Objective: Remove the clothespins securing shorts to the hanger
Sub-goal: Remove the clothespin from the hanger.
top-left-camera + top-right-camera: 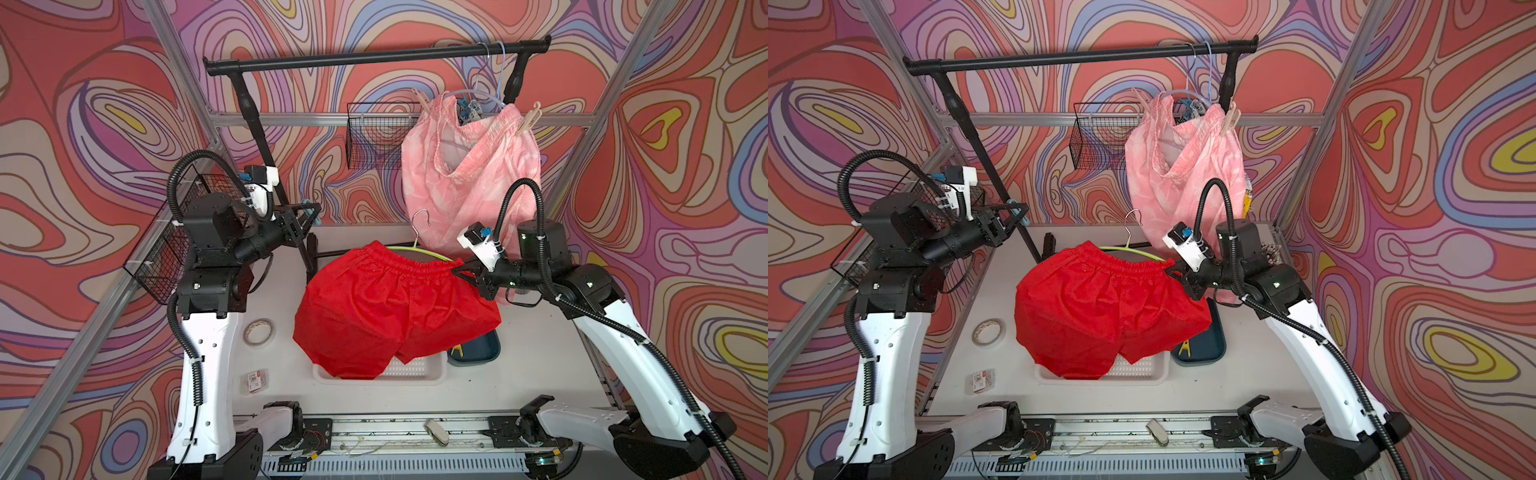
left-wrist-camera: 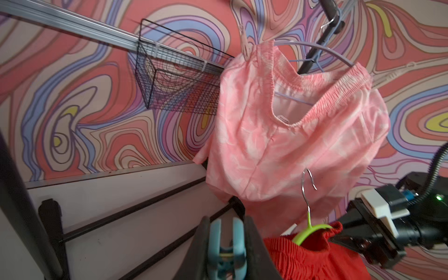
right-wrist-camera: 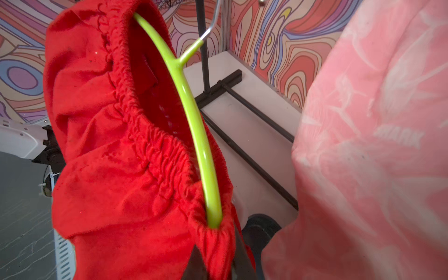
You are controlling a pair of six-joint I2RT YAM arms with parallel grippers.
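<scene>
The right pincer [image 1: 462, 271] is closed on one end of the waistband of the red shorts [image 1: 395, 311], where the tip of the green hanger [image 3: 194, 116] goes into the cloth, and holds them in the air above the bench [image 1: 540, 353]. Their lower hem hangs over the white basket [image 1: 415, 370] and one edge of the blue tray [image 1: 482, 349], in which a yellow clothespin [image 1: 1185, 347] lies. The left pincer [image 1: 311, 212] is well apart, near the rack post [image 1: 257, 124], its jaws pressed on a teal clothespin [image 2: 226, 252]. Between the two pincers are the red shorts and the green hanger. The pink shorts [image 1: 469, 174] hang just behind the right pincer from the black rail [image 1: 374, 56], with a pale clothespin [image 1: 528, 120] at each waistband end.
</scene>
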